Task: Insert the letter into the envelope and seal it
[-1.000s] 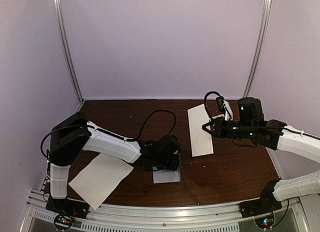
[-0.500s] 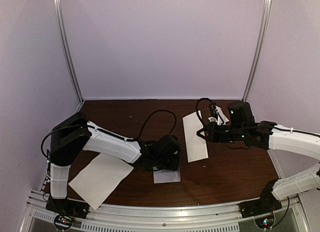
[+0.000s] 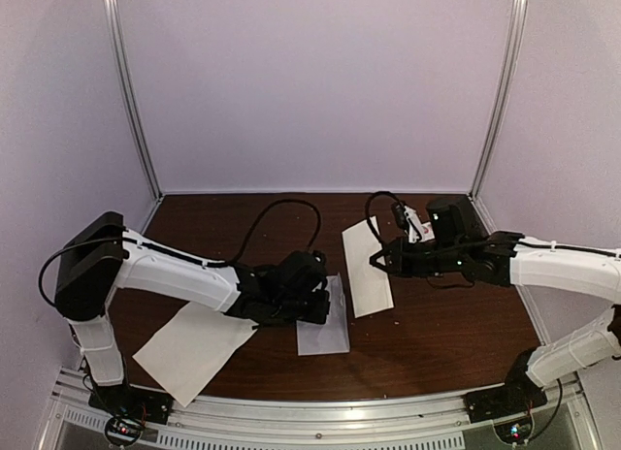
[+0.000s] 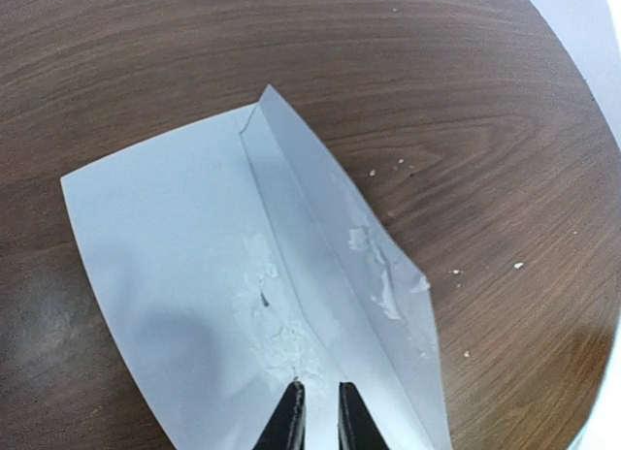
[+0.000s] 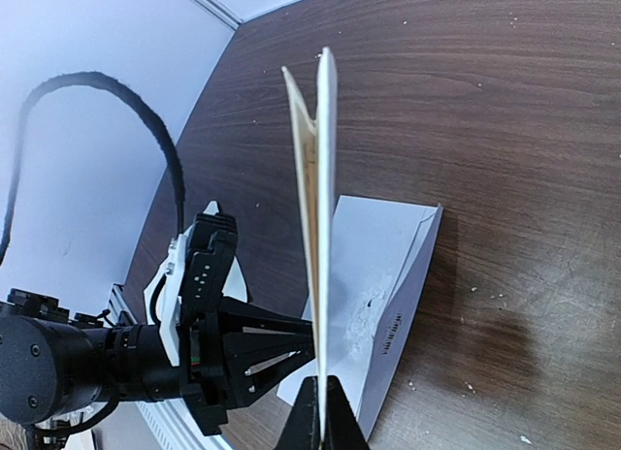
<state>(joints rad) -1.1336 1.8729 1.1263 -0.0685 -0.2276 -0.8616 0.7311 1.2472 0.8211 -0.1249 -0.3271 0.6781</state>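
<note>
Your left gripper (image 4: 318, 403) has its jaws drawn nearly together but empty, just above the envelope (image 4: 184, 246). It has no pinch on the flap. The envelope itself lies flat on the table (image 4: 466, 130), near the centre.

Your right gripper (image 5: 320, 416) is clamped on one end of the folded letter (image 5: 318, 208), held on edge in the air just far-right of the envelope.

The main risks, as I judge them:

- **Splayed letter.** Its two leaves part at the free end. If you lead with that end, one leaf could ride over the mouth's lip while the other goes under, and the sheet would buckle.
- **Narrow mouth.** Only the flap stands up, and I can't see that the pocket itself is open. Pushing in now may simply slide the envelope across the wood.
- **No pinch.** The left jaws aren't holding the envelope steady.
- **Flaky residue.** White patches sit along the fold, possibly glue, so the letter's edge might snag there.
- **Crowding.** The two grippers are near each other, and a steep approach risks finger contact.

Keep clear of the plain sheet (image 3: 189, 348) at near left.
</note>
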